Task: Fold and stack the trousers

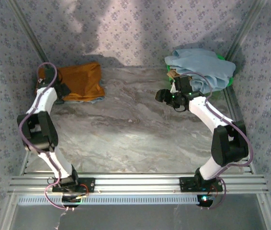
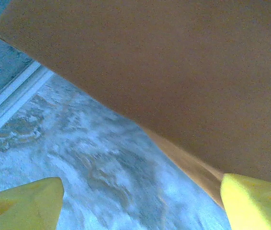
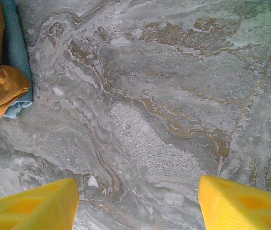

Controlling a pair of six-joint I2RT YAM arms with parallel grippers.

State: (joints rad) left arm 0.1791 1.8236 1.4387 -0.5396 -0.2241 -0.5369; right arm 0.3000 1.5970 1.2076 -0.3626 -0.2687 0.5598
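Currently trousers (image 2: 174, 72) just ahead of spread left fingers (image 2: 23, 203); right fingers (image 3: 243, 203) spread, distant.

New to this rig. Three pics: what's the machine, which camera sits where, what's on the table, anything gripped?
The machine is two robot arms bolted at the table's near edge: the left arm and the right arm. Each ends in a two-finger gripper with yellow fingers. The overhead picture looks down from behind the arms. The other two pictures come from a camera on each wrist, looking past that arm's own fingers.

On the grey marble-patterned table, folded rust-orange cotton trousers lie far left, on top of a grey-blue cloth. A pile of pale sky-blue fabric sits far right.

The left gripper is open at the trousers' edge. The right gripper is open above bare table. Nothing is held.
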